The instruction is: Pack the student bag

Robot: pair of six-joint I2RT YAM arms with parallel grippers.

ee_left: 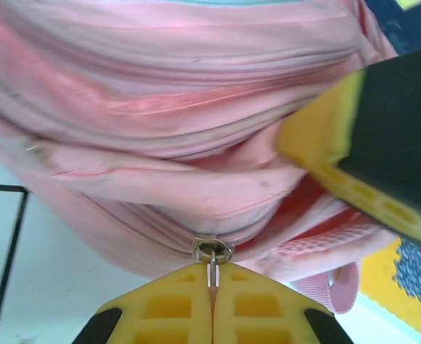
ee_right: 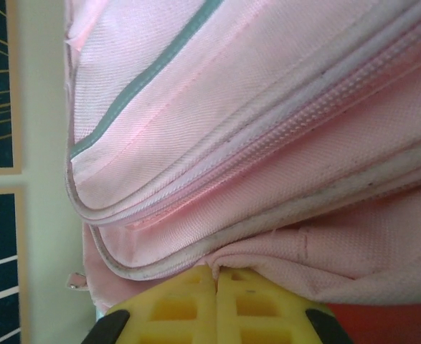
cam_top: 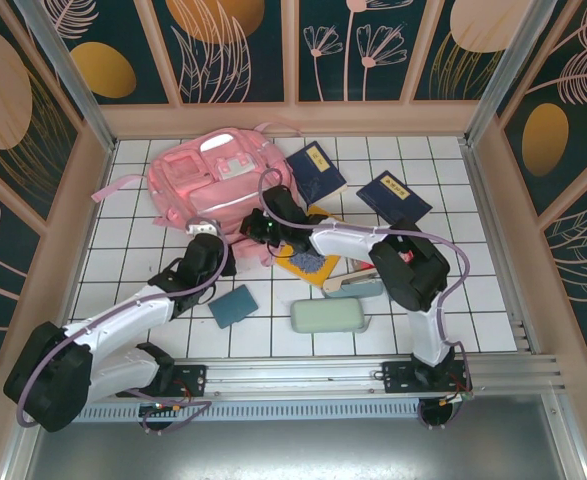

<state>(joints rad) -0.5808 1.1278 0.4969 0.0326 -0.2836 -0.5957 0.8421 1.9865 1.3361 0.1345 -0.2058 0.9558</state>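
The student bag, a big soft pink backpack, lies flat at the back left of the white tiled table. My left gripper is at its near edge. In the left wrist view that gripper is shut on the bag's metal zipper pull. Just to its right, my right gripper meets the same edge. Seen from the right wrist, this gripper is shut on a fold of the pink fabric, below the piped seams. One yellow finger of the right gripper appears in the left wrist view.
Two dark blue notebooks lie right of the bag. A yellow book sits under the right arm. A teal notebook and a pale green case lie nearer the front. Walls enclose the table.
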